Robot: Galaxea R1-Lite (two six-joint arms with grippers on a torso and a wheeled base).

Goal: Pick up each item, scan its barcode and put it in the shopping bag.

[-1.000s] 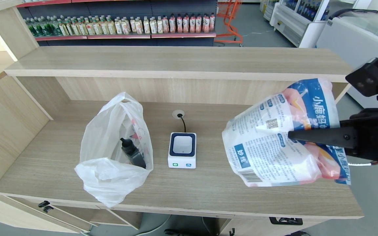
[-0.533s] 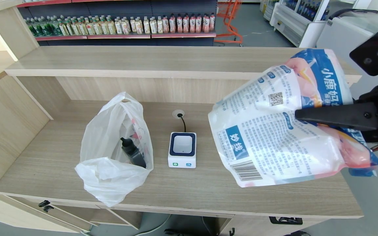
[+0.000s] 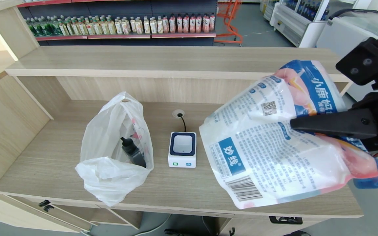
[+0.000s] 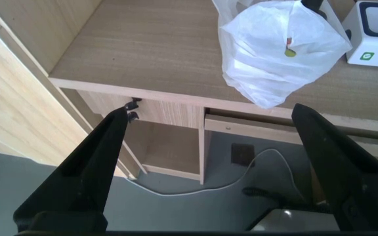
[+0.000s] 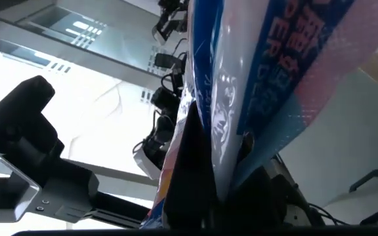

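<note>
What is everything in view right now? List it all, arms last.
packet: one, white, blue and pink, held in the air over the right part of the counter, barcode side facing the head camera
scanner: one, white with a dark blue frame, on the middle of the counter
shopping bag: one, translucent white, standing on the counter left of the scanner
bottle: one, dark, inside the shopping bag
counter: one, light wood
drink bottles: many, green to pink, on the red shelf behind the counter
left gripper: one, black, open, in front of the counter's front edge on the shopping bag's side
right gripper: one, black, shut on the packet
</note>
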